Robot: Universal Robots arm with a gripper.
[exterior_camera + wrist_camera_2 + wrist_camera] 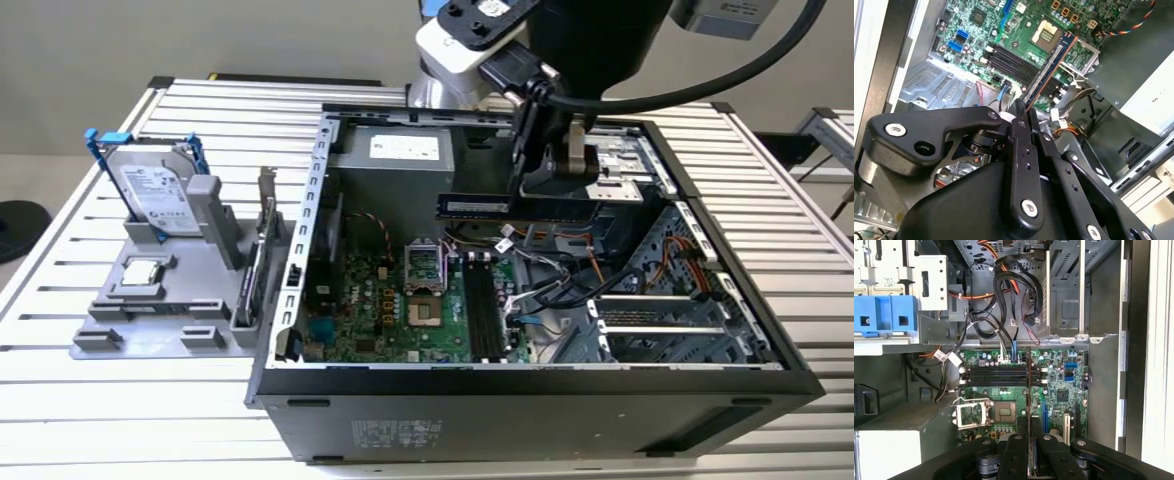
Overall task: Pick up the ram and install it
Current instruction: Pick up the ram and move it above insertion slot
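A slatted aluminium table carries one open desktop computer case. A second slatted table stands at the exterior view's right edge, and pale floor shows at the upper left.

The single gripper hangs over the upper middle of the case. Its fingers are pinched on the middle of the ram, which lies level in the air, well above the motherboard. In both wrist views the stick appears edge-on, reaching out from the fingertips over the bank of four black memory slots, which lies beside the one processor socket.

At the exterior view's left, a grey fixture holds one hard drive in a blue caddy, one processor chip and one expansion card with a silver bracket.

White labels sit on the ram, the drive and the power supply. Their print cannot be made out.
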